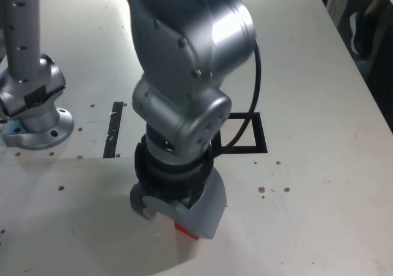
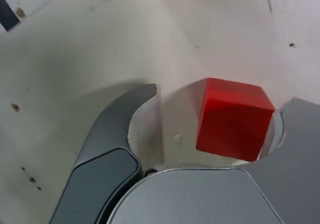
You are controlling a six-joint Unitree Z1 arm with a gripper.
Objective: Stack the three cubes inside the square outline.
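Note:
The red cube [image 2: 234, 118] rests on the white table between my gripper's [image 2: 218, 98] jaws. It lies close against one grey finger [image 2: 300, 134], with a clear gap to the other finger [image 2: 120, 119]. The jaws stand open. In the exterior view the gripper [image 1: 178, 217] is low over the table near its front edge, and only a sliver of the red cube [image 1: 185, 230] shows under it. The square outline [image 1: 261, 132] of black tape lies farther back, half hidden behind my arm. The yellow and green cubes are out of view.
A short narrow black strip [image 1: 113, 128] lies on the exterior view's left of the arm. A silver arm base [image 1: 37, 125] stands at the far left. A black cable [image 1: 249, 119] hangs across the outline. Small holes dot the table. A shoe [image 1: 362, 30] shows beyond the table's right edge.

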